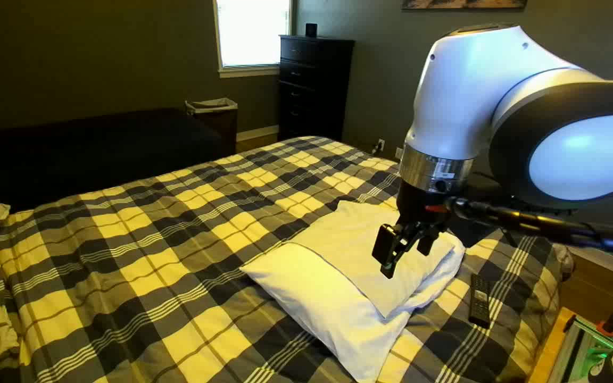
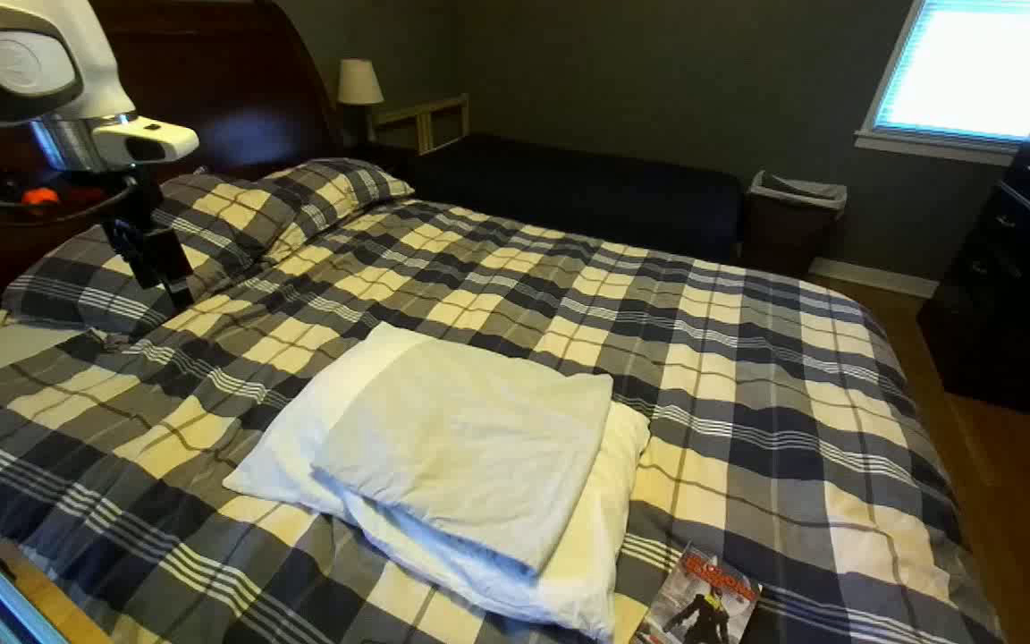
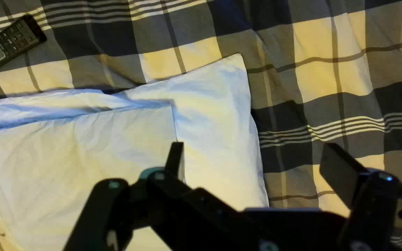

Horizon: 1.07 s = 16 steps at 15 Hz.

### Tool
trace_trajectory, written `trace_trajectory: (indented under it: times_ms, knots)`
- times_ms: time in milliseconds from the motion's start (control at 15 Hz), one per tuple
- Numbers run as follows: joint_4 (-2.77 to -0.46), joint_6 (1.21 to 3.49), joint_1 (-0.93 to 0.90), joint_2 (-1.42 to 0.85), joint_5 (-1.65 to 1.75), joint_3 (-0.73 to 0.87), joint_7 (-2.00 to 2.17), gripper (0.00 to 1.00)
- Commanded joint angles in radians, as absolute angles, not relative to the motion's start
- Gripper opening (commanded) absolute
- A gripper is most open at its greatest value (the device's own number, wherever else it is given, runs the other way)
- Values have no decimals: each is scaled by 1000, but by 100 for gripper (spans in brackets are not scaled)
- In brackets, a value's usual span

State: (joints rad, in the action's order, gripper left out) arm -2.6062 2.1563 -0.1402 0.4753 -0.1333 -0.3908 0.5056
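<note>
In an exterior view, you have a cloth (image 1: 346, 250) lying on a pillow (image 1: 312, 282) on the bed (image 1: 179, 255), with a remote (image 1: 480, 300) right of the pillow; behind the bed stands a dresser (image 1: 314, 85), right of a bin (image 1: 224, 122).

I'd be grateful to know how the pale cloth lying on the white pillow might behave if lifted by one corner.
The pale cloth would probably be floppy and droop, since it lies flat with soft creases. It is likely light for its size, as it looks thin beside the plumper white pillow beneath it.
</note>
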Motion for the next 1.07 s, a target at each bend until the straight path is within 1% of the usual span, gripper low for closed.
trace_trajectory:
  times_ms: [0, 267, 533, 800, 1000]
  knots:
    - [-2606, 2156, -159, 472, -122, -372, 514, 100]
    - [-2606, 2156, -159, 472, -122, -372, 514, 100]
    - [-2673, 2192, -127, 497, -28, -401, 574, 100]
    - [-2743, 2222, -102, 485, 192, -424, 588, 100]
    - [-2783, 2264, -63, 433, 372, -471, 663, 100]
